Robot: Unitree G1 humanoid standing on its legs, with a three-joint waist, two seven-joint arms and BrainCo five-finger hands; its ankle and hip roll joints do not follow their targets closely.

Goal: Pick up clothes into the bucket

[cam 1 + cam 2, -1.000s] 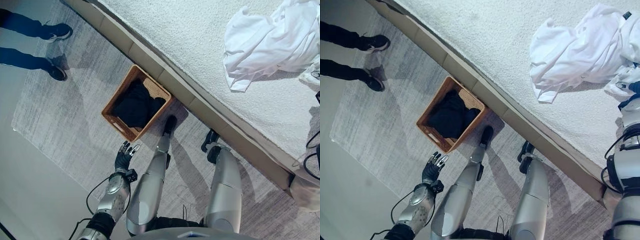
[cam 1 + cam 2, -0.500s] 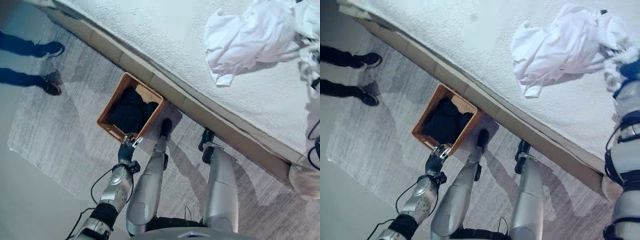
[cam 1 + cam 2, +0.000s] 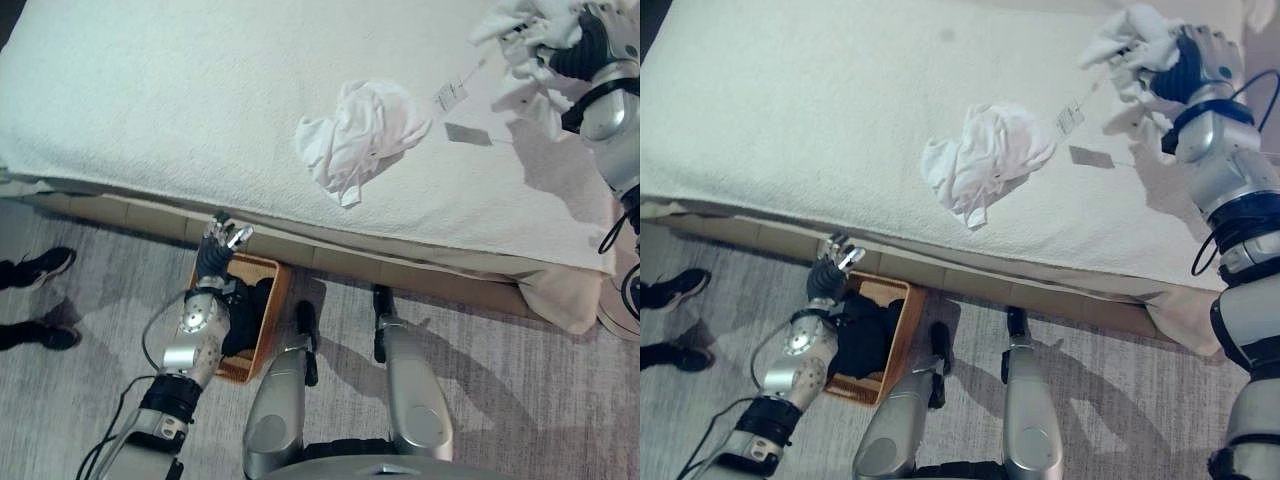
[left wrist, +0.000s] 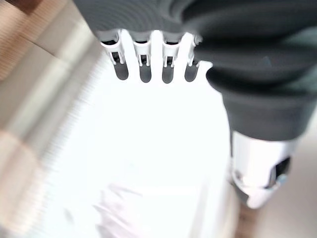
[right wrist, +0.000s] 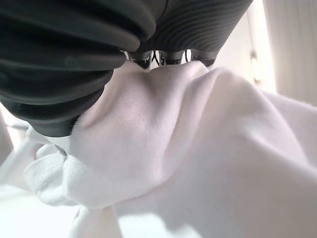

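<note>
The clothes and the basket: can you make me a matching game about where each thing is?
Things:
1. white garment
2. crumpled white shirt
3. dark clothes
4. basket

Places:
A. on the floor beside the bed
B. lying loose on the bed
C. inside the basket
D. held up in the right hand

Pairs: 1-D, 2-B, 3-C, 4-A
</note>
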